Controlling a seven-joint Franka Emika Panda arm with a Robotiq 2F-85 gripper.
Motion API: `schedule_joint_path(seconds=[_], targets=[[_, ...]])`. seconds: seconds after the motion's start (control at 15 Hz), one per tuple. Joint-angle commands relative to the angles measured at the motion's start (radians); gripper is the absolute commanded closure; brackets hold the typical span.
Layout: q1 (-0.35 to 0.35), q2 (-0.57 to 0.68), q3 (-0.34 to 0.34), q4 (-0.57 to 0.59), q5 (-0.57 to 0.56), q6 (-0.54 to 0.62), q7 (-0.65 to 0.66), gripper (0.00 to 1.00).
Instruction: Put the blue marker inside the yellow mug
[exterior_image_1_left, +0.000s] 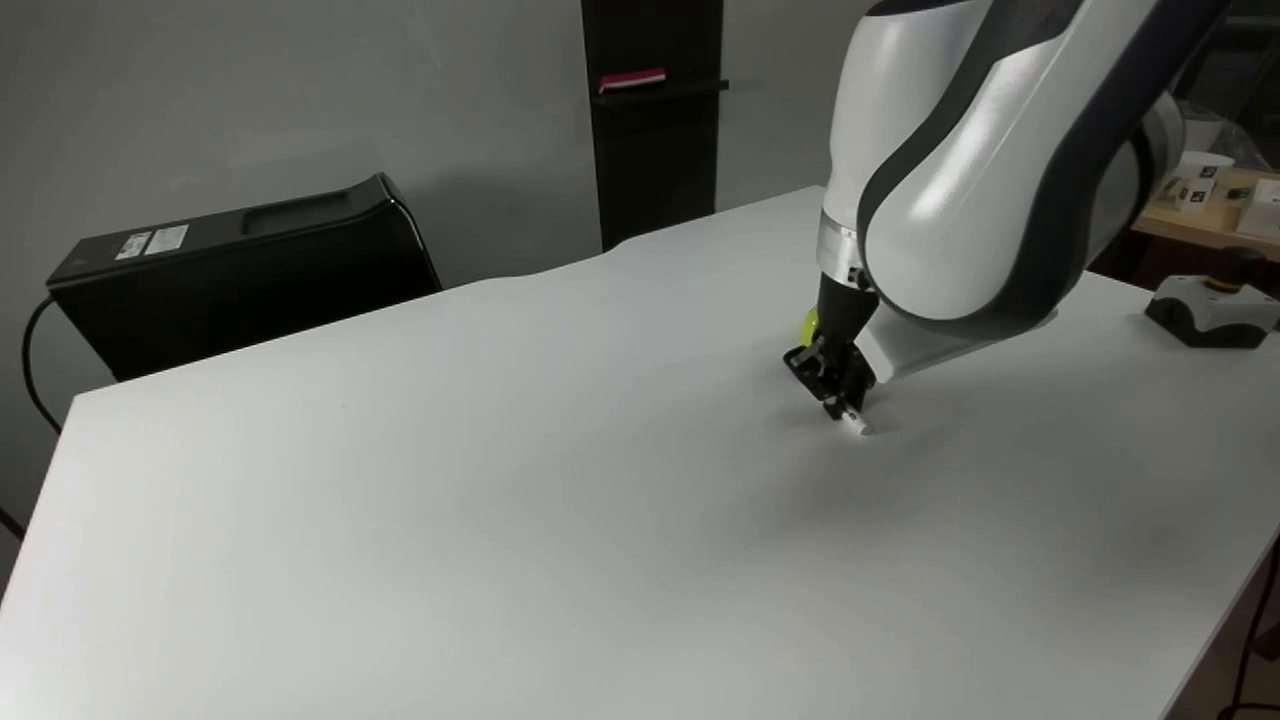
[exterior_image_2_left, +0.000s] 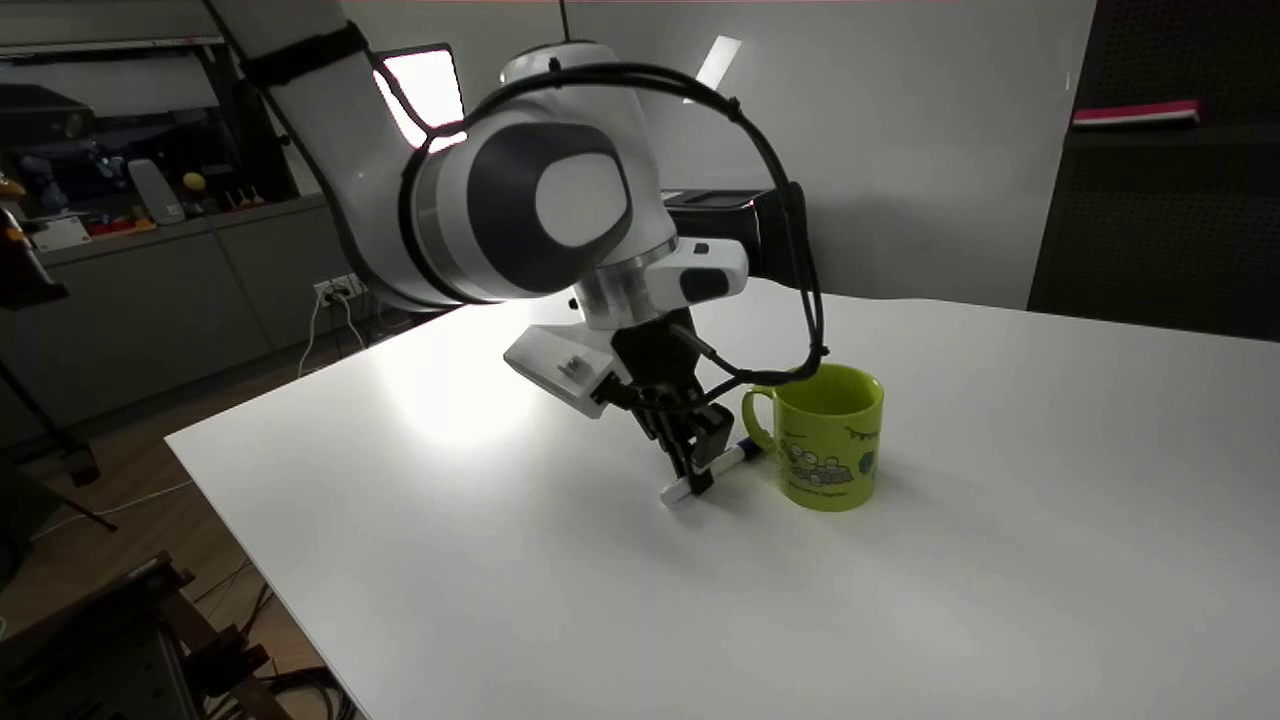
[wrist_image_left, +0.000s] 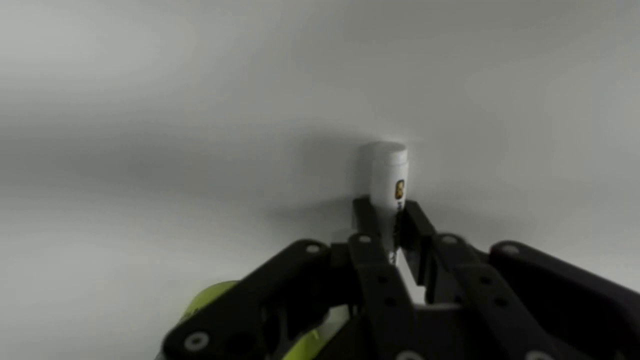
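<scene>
The blue marker has a white barrel and a dark blue cap. It shows in both exterior views (exterior_image_1_left: 857, 424) (exterior_image_2_left: 728, 461) and in the wrist view (wrist_image_left: 390, 175). My gripper (wrist_image_left: 387, 220) is shut on its barrel, with the white end sticking out past the fingertips. The gripper (exterior_image_2_left: 700, 465) is low; the marker is at or just above the table, and I cannot tell whether it touches. The yellow mug (exterior_image_2_left: 828, 445) stands upright beside the gripper, its handle toward the marker's cap. The arm mostly hides the mug (exterior_image_1_left: 809, 326) in an exterior view; the gripper partly hides it (wrist_image_left: 212, 295) in the wrist view.
The white table (exterior_image_1_left: 450, 500) carries the mug. A black box (exterior_image_1_left: 250, 270) stands beyond the table's far edge. A white and black button device (exterior_image_1_left: 1215, 312) sits at the table's side. A black cable loop (exterior_image_2_left: 800, 250) on the arm hangs close to the mug's rim.
</scene>
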Motion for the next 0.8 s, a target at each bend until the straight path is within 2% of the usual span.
schedule_joint_path(seconds=[0.0, 0.13, 0.33, 0.73], targets=[[0.046, 0.004, -0.071, 0.058, -0.016, -0.154, 0.081, 0.95], [0.045, -0.01, -0.081, 0.077, -0.041, -0.21, 0.109, 0.95], [0.028, -0.011, -0.069, 0.1, -0.064, -0.234, 0.129, 0.95], [0.003, -0.002, -0.045, 0.107, -0.07, -0.104, 0.12, 0.95]])
